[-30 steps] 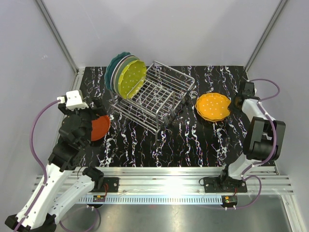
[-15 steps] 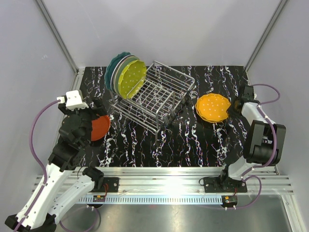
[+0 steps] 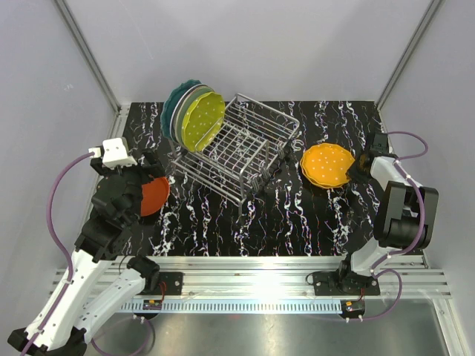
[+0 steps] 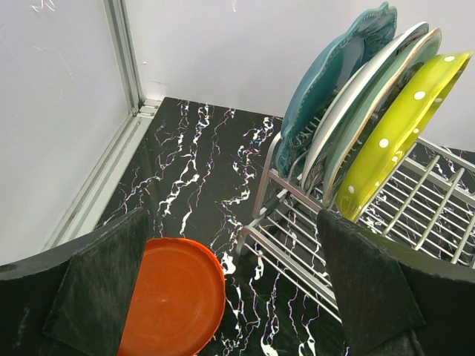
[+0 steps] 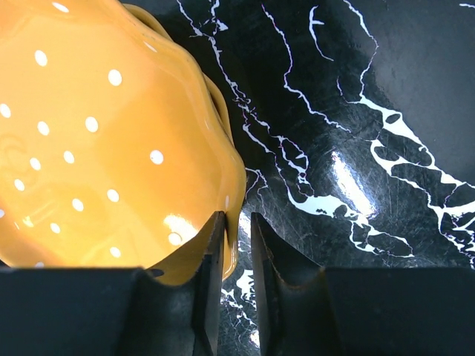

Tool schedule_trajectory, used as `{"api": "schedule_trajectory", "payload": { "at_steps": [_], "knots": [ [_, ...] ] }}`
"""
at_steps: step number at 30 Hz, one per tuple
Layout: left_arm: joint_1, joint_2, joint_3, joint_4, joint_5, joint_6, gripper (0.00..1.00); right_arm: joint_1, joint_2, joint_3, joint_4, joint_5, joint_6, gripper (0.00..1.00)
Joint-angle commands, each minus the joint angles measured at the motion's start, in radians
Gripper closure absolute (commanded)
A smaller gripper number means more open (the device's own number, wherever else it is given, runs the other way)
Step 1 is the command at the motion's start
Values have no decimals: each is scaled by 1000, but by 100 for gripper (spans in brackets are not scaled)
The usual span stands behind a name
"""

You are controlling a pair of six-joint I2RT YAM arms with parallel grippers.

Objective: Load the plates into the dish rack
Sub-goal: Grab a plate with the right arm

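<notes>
- Counter [image 3: 245,222] of black marble, seen from above: a wire rack [image 3: 249,152] sits mid-counter. A teal plate [image 3: 178,100], some pale plates and a yellow-green plate [image 3: 202,119] stand at its far left end. An orange dotted plate [image 3: 326,164] lies flat to the rack's right, with the right pincer [image 3: 361,165] at its outer rim. A red plate [image 3: 154,195] lies left of the rack, under the left pincer [image 3: 137,185].
- Left wrist view: the left pincer [image 4: 231,245] is spread wide and holds nothing. The red plate [image 4: 174,297] lies below it, between the fingers and nearer the left one.
- Right wrist view: the right pincer [image 5: 238,222] is parted only a sliver and grips nothing. The rim of the orange dotted plate [image 5: 96,148] pokes into the gap beside the left finger. To lift the plate well, the pincer likely needs to open wider, straddle the rim with one finger beneath it, then clamp firmly.
</notes>
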Motion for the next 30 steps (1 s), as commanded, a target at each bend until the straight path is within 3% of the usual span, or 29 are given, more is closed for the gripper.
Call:
{"api": "schedule_trajectory", "payload": {
  "at_steps": [1,12,22,30],
  "knots": [
    [3,4,33,36,5,-3,1,6,7,-11,11,-10,7,73],
    [3,1,33,34,7,-3,1,16,28,-23,44,10,27,74],
    [3,4,30,37,1,-2,1,21,-1,-22,27,13,43,100],
    [3,13,32,34,1,-3,1,21,-77,-46,-15,-52,87,100]
  ]
}}
